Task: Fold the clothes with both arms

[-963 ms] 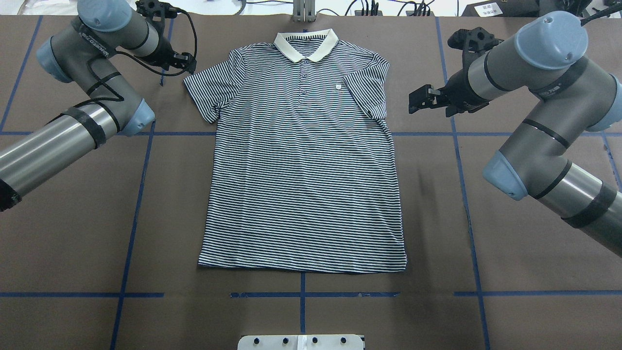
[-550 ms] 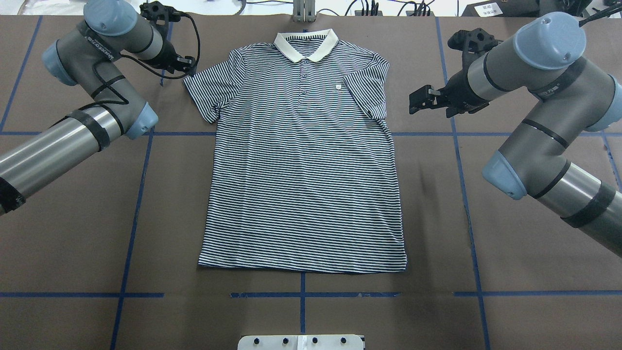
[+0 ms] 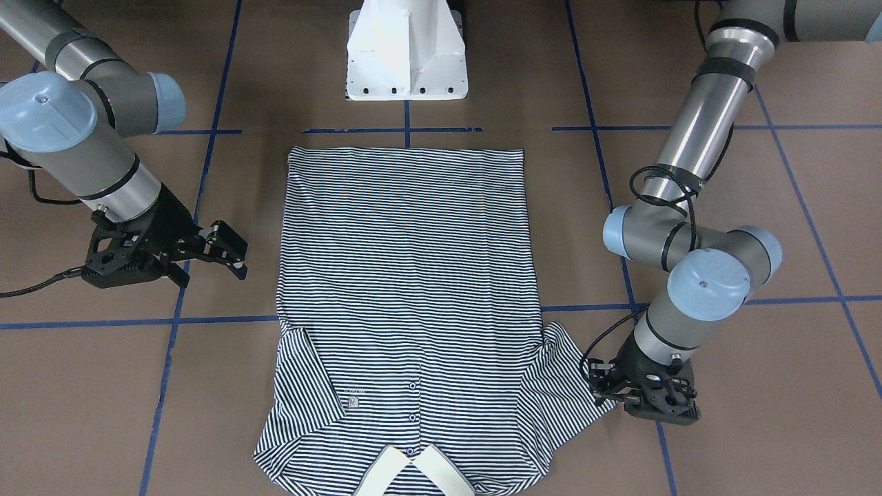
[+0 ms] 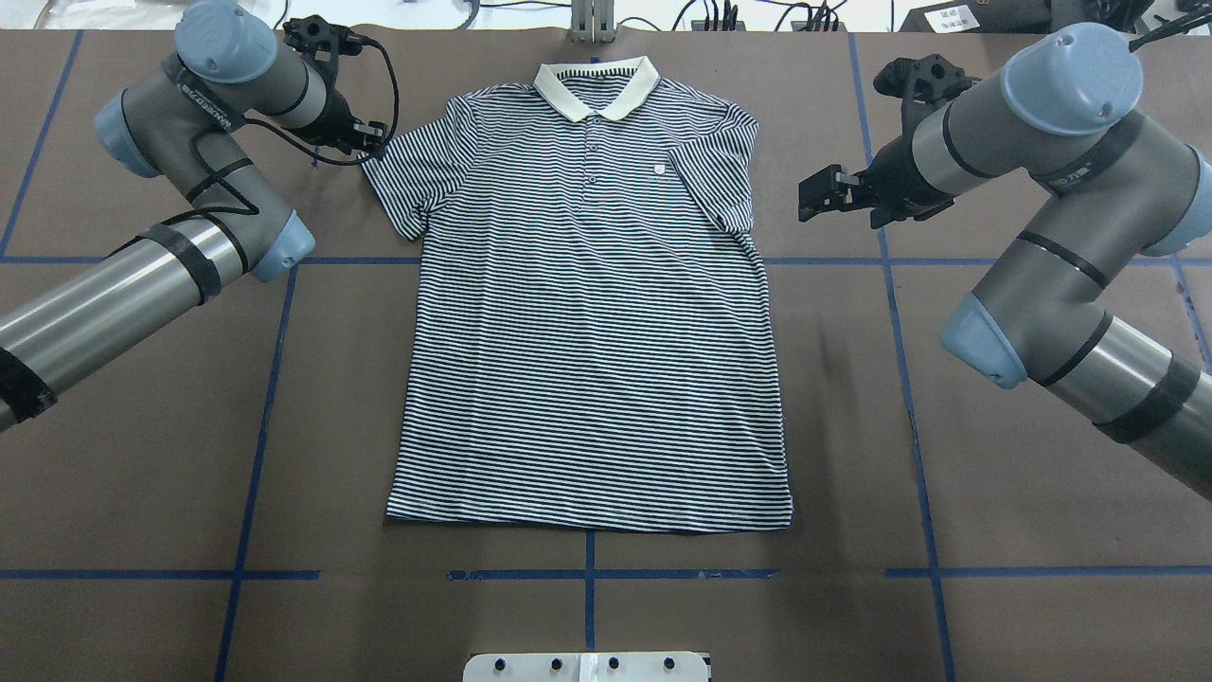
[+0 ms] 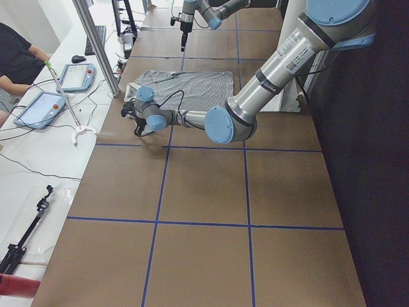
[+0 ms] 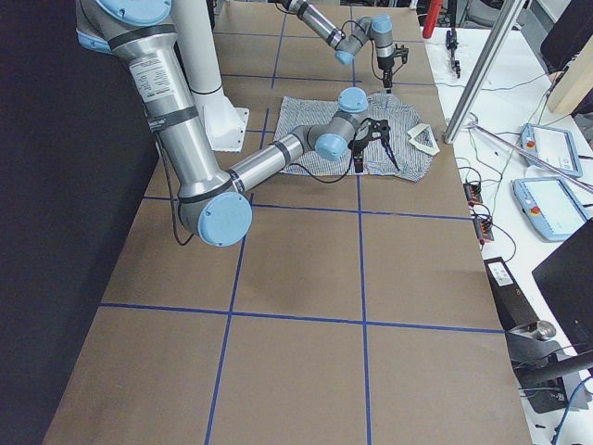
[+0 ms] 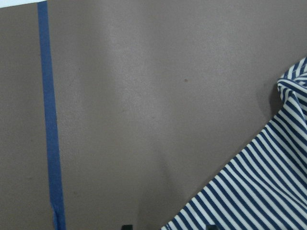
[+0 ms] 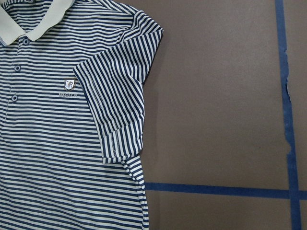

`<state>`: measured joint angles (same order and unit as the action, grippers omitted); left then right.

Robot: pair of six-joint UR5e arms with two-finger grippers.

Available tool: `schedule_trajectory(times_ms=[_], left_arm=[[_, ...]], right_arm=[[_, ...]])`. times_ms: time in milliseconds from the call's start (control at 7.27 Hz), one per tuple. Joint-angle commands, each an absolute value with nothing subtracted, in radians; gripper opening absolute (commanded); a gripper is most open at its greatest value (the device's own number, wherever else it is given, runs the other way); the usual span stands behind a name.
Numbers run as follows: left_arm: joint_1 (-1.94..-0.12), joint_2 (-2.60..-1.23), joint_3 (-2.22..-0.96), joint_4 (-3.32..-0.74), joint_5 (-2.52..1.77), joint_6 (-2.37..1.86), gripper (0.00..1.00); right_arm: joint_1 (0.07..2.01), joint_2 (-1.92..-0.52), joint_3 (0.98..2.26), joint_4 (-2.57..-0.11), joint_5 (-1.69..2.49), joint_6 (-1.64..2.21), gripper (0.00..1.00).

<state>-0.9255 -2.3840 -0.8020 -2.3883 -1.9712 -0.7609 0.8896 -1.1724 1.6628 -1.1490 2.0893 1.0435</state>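
- The polo shirt (image 4: 587, 332) is lying flat and face up in the middle of the bench (image 4: 947, 426). Its collar (image 4: 597, 85) is pointing away from the robot and its hem toward the base. By my reading, folding is already begun.
- The left fingers (image 4: 367, 135) are sitting low at the outer edge of the left sleeve (image 4: 407, 180), spread apart and gripping nothing. The wrist view is showing striped cloth just reaching in between the tips.
- The right fingers (image 4: 814, 194) are hovering released and empty, beside the right sleeve (image 4: 715, 185) but clearly apart from it.
- Risk: very little sleeve edge is lying between the left fingers. A closing pinch is likely catching only one layer, or sliding off the thin knit altogether.
- Risk: the right sleeve is already lying doubled inward over the chest. A grab there could be trapping that extra flap and pressing a crooked crease into the fold.
- Risk: the two sides are standing at unequal readiness. One side lifting ahead of the other would be dragging the shirt askew across the bench.
- Writing: the chest crest (image 8: 70, 84) is showing a shield with a letter and a line of capitals beneath, too small for reading surely.
- Printed lettering is running along the left arm (image 4: 204, 99), and it is not legible either.
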Motion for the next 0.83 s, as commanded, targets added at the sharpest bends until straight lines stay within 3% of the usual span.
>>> schedule_trajectory(times_ms=[0,138,688], left_arm=[[-0.920,-2.384,-0.796,-2.393,-1.971,-0.761,0.12],[-0.916,-2.385,-0.798,-2.393,-1.971,-0.761,0.00],[-0.919,-2.387,-0.975,-2.376,-2.022,-0.834,0.00]], right_arm=[[0.890,-1.175,1.663,-1.149,2.089,1.043,1.00],[0.890,-1.177,1.663,-1.149,2.089,1.042,1.00],[0.885,-1.169,1.649,-1.149,2.088,1.042,1.00]])
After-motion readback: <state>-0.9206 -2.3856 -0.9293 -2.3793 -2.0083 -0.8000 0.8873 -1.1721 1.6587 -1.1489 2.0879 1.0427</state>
